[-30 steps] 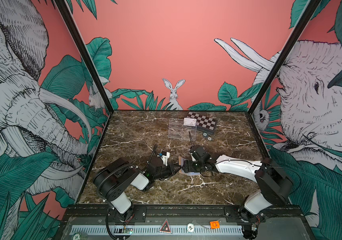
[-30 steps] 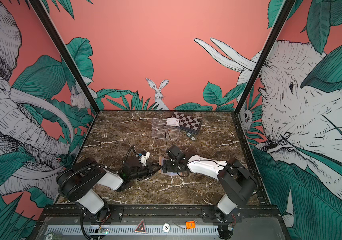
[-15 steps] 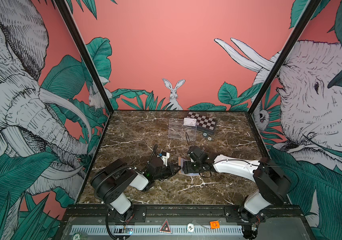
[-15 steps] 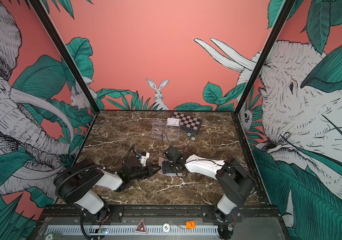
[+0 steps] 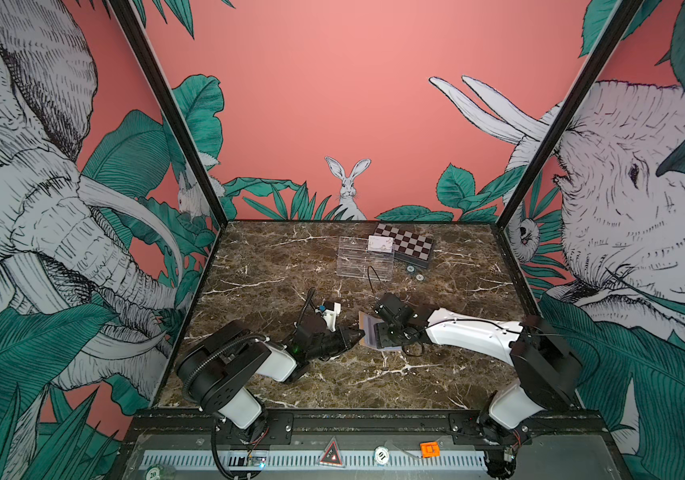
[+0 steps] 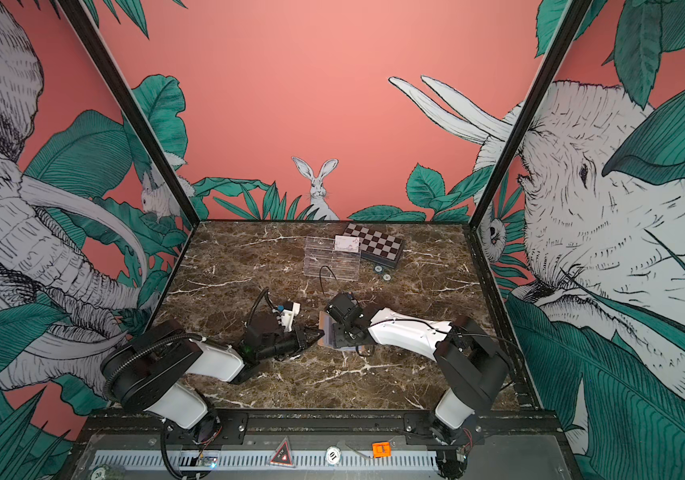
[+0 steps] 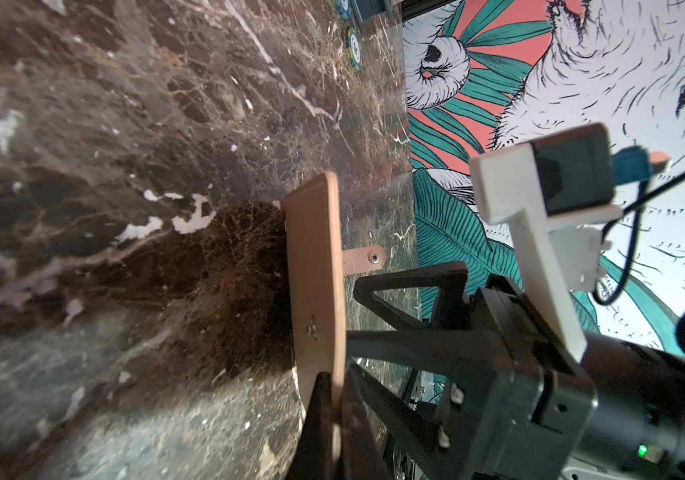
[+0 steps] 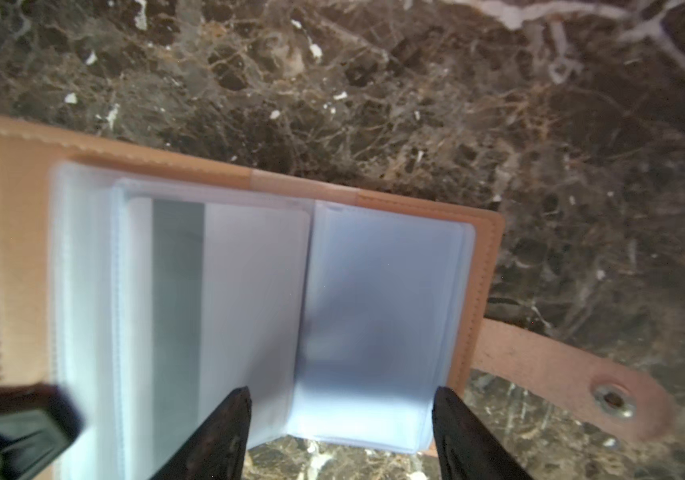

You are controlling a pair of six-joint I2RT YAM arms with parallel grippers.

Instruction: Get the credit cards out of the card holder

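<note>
The tan card holder [image 5: 364, 329] [image 6: 324, 330] lies open mid-table, its pale bluish sleeves facing up [image 8: 382, 307]. One credit card [image 8: 224, 291] with a dark stripe sits inside a sleeve. Another credit card [image 5: 380, 243] [image 6: 347, 243] rests on the clear tray. My left gripper [image 7: 334, 382] [image 5: 355, 333] is shut on the holder's raised tan cover [image 7: 315, 282]. The snap strap [image 8: 561, 374] lies flat on the marble. Just above the sleeves, my right gripper [image 8: 340, 399] [image 5: 382, 336] is open, its fingers [image 8: 224, 419] straddling the right-hand stack of sleeves.
A clear acrylic tray [image 5: 363, 264] stands at the back centre, with a checkered box [image 5: 411, 247] beside it on the right. Two small round chips [image 5: 415, 272] lie in front of the box. Enclosure walls border the marble table [image 5: 436, 386] on three sides.
My right gripper has edged a little left over the open holder. The left gripper has kept its hold and has not moved.
</note>
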